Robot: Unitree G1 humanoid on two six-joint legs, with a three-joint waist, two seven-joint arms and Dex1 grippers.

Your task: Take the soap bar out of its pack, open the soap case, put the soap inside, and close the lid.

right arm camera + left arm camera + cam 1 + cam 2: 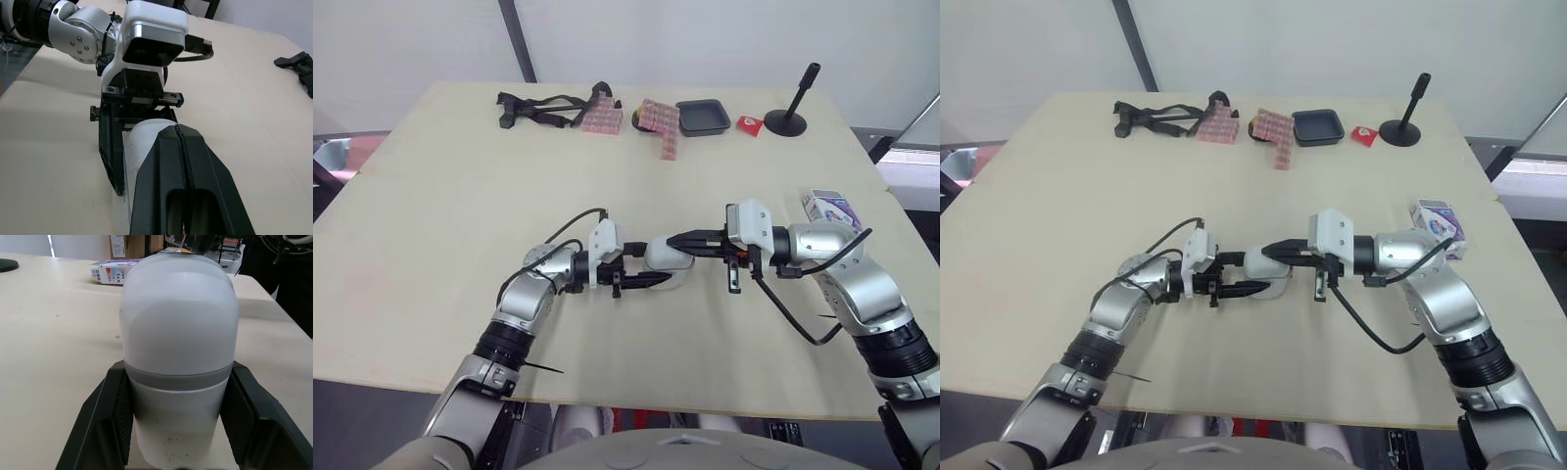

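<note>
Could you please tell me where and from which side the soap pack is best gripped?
Grip the soap pack across its two long edges, coming down from above. It lies flat on the table, broad printed face up, so only the narrow sides offer opposing faces. It sits on the robot's right, so the right gripper probably suits.

Along the pale table's far edge lie black straps, pink packs, a black tray, a red packet and a stand, with the soap pack at the right and the soap case mid-table.
</note>
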